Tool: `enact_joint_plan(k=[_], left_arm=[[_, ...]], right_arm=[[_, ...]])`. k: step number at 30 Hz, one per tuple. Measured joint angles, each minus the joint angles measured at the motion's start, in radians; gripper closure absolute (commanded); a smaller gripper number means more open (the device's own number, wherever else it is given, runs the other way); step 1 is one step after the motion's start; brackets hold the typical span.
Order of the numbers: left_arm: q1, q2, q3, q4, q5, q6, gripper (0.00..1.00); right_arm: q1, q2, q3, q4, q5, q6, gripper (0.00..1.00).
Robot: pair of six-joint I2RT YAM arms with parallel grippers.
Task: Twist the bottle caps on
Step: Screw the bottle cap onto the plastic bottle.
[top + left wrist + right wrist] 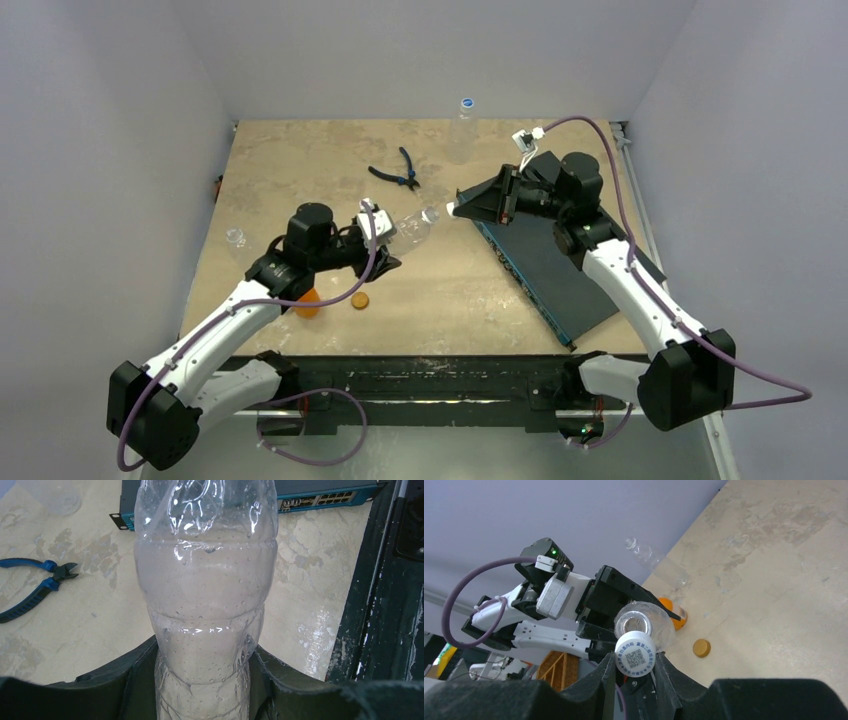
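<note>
Clear bottle (205, 605), crumpled, droplets beading inside, mouth open, you held it clamped in your left gripper (204, 680) above the table (300, 170), white code-printed cap (635, 655) sat pinched in your right gripper (636, 675), just beside that mouth.

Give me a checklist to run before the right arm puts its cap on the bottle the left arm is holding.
1. The left gripper is shut on the clear bottle: ok.
2. The right gripper is shut on the white cap: ok.
3. The bottle mouth is bare, with no cap on it: ok.
4. The white cap is centred on the bottle mouth: not ok. In the right wrist view it sits just below the mouth.
5. The white cap's open side faces the bottle mouth: ok.
6. The orange bottle and the orange cap lie apart from both grippers: ok.
</note>
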Motion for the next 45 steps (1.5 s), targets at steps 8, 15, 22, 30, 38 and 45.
enact_joint_plan(k=[8, 15, 22, 30, 38, 45], left_arm=[[-0.009, -0.003, 0.000, 0.021, 0.035, 0.000, 1.00], [-0.016, -0.003, -0.002, 0.016, 0.041, 0.000, 1.00], [-0.018, 0.003, -0.002, 0.013, 0.048, 0.000, 1.00], [-0.024, 0.019, -0.006, 0.011, 0.078, 0.000, 1.00], [-0.026, 0.063, 0.004, -0.026, 0.114, 0.019, 1.00], [-0.037, 0.066, 0.009, -0.050, 0.116, 0.020, 1.00]], right_arm=[[0.023, 0.032, -0.007, 0.044, -0.013, 0.027, 0.82], [0.047, 0.052, -0.007, 0.061, -0.013, 0.042, 0.82], [0.063, 0.048, -0.007, 0.074, -0.016, 0.047, 0.82], [0.082, 0.022, -0.007, 0.003, -0.014, -0.011, 0.82], [0.113, 0.014, 0.086, -0.271, 0.046, -0.223, 0.82], [0.142, -0.002, 0.119, -0.388, 0.087, -0.344, 0.83]])
